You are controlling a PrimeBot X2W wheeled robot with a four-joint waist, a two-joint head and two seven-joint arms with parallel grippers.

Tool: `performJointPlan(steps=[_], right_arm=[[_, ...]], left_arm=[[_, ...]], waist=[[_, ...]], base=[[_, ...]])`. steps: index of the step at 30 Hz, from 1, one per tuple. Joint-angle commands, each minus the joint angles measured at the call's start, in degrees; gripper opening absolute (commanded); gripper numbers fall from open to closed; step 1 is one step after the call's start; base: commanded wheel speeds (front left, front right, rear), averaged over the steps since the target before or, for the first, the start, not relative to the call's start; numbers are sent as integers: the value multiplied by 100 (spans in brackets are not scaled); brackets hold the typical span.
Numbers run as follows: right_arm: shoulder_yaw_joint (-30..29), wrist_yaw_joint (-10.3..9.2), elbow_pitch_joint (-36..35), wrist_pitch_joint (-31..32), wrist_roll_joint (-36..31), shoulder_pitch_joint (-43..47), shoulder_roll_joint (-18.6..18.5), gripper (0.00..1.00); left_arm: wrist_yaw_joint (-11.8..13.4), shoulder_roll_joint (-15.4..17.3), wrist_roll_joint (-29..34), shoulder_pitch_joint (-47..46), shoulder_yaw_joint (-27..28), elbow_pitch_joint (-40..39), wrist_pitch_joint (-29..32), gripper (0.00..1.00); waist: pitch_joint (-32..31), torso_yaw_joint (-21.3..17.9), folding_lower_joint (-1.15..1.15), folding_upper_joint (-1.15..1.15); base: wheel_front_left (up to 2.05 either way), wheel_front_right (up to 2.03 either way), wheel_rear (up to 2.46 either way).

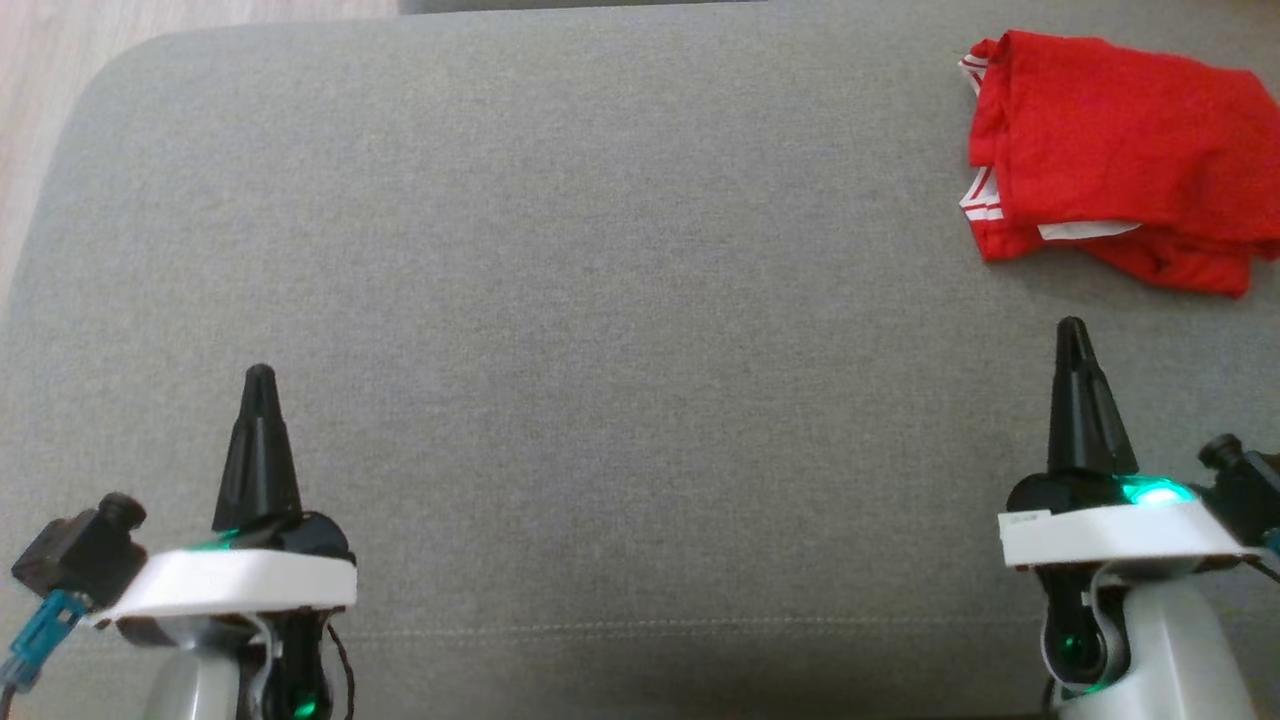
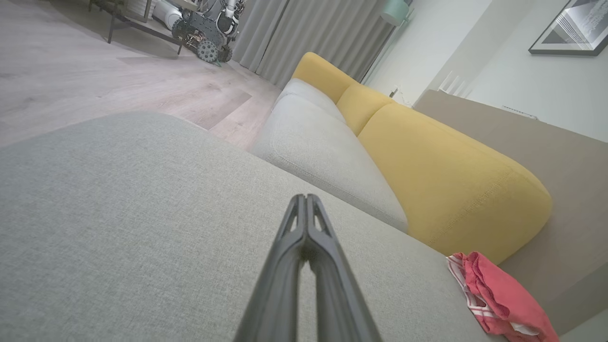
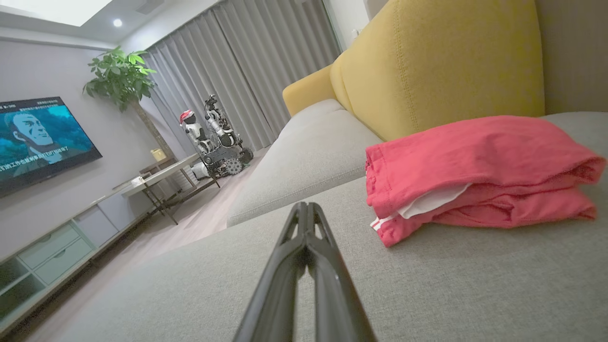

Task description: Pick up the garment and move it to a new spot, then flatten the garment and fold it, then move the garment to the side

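1. The garment [image 1: 1120, 150], red with white trim, lies folded at the far right of the grey cushion [image 1: 600, 300], in front of the yellow backrest [image 3: 441, 61].
2. Its far edge runs out of frame, so the neatness of the fold cannot be confirmed.
3. The right gripper [image 1: 1072, 335] sits near the garment but apart from it, fingers pressed together, holding nothing.
4. The left gripper [image 1: 260, 378] sits well apart, likewise closed and empty.
5. Assessment: relocation, flattening, folding and side placement look complete. No step appears outstanding.
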Motion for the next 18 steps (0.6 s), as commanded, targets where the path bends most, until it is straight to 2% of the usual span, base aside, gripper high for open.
performJointPlan(steps=[1,18], right_arm=[[-19,-1,-166,36,164,-147,-76,0],[-124,-2,-141,282,1454,-100,-121,0]], left_arm=[[-57,96,-110,-226,21,-142,16,0],[-117,157,-1194,-288,62,113,264,0]], waist=[[-7,-2,0,0],[-150,-42,0,0]], base=[[0,0,0],[0,0,0]])
